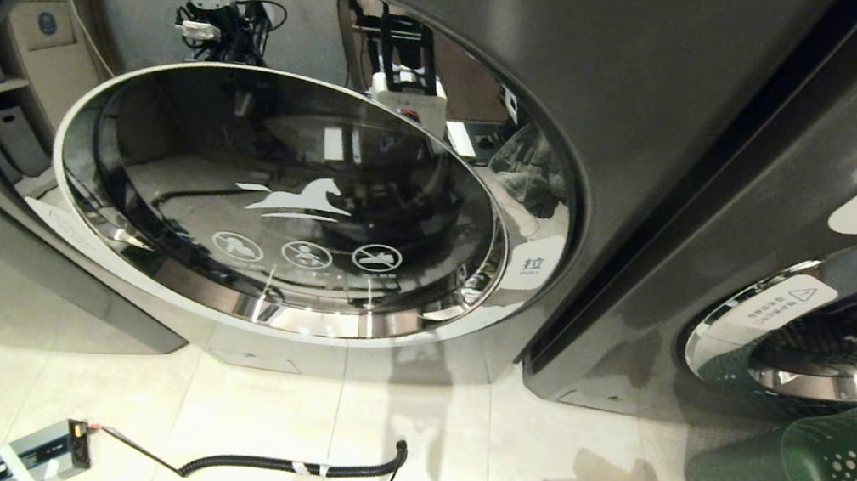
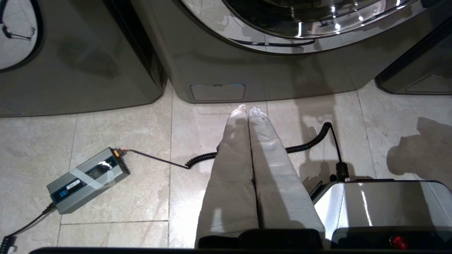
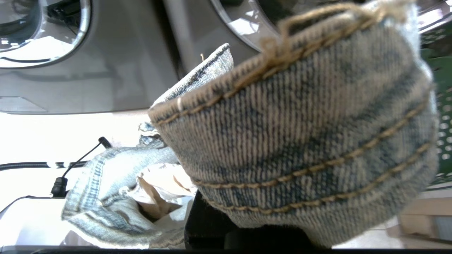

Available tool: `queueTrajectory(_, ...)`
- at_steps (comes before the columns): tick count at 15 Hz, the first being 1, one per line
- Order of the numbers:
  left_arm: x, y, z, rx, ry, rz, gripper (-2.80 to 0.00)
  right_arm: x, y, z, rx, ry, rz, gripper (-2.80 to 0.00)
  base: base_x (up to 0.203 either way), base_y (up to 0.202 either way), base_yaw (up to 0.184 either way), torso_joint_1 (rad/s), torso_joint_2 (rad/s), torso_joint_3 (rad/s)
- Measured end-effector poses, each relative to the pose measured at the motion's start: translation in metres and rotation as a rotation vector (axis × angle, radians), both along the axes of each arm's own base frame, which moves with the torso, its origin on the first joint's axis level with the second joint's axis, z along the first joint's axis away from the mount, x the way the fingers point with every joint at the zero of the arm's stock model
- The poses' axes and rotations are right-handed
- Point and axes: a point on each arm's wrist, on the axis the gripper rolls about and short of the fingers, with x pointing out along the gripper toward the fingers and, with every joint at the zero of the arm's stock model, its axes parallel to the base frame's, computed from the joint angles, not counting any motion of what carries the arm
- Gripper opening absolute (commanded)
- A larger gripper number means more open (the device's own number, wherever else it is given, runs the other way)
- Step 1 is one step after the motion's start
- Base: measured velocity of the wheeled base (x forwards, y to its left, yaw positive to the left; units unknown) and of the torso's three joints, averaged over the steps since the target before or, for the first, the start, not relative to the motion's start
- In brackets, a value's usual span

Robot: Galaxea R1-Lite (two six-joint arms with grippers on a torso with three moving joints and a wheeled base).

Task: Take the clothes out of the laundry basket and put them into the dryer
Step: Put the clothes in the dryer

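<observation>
We saw our left tool [image 2: 247,111] hanging low over the tiled floor [image 2: 123,204], fingers pressed together and empty. Our right tool was nearly closed, its own fingers hidden behind a fold of denim clothes [image 3: 303,134] draped close across its camera, apparently pinched there. Nearby lay a grey charger box [image 2: 88,180] with a coiled cable [image 2: 307,143]. The green laundry basket [image 1: 830,476] stood right, and beyond it a washing machine [image 1: 281,191], door shut.

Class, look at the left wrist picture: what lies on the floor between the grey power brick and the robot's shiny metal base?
A black coiled cable crosses the tiled floor from the grey power brick toward the shiny metal base, passing behind the shut left gripper.
</observation>
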Motion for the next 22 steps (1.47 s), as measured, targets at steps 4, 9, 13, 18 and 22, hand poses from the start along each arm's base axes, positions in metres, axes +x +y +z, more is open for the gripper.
queueTrajectory(4,0.0,0.0,0.0,-0.001,0.0,0.002,-2.8,0.0,0.0,0.0,0.0,0.0,0.0,-2.8,0.0,0.193,-0.001,0.002,0.0,0.002)
queueTrajectory(9,0.0,0.0001,0.0,-0.018,0.0,0.004,-2.8,0.0,0.0,0.0,0.001,0.0,0.0,-2.8,0.0,0.196,-0.002,0.004,0.01,0.003)
queueTrajectory(13,0.0,0.0001,0.0,-0.022,0.0,0.006,-2.8,0.0,0.0,0.0001,0.002,-0.001,0.0,-2.8,0.0,0.114,-0.002,0.003,0.0,0.005)
queueTrajectory(18,0.0,0.0001,0.0003,-0.027,-0.003,0.006,-2.8,0.0001,0.0,0.0,0.003,-0.003,-0.001,-2.8,0.0,0.0,0.0,0.001,0.0,0.065)
queueTrajectory(22,0.0001,0.0001,0.0006,-0.029,-0.008,0.006,-2.8,0.0001,0.0,0.0,0.003,-0.003,-0.001,-2.8,0.0,0.0,0.0,0.002,0.0,0.192)
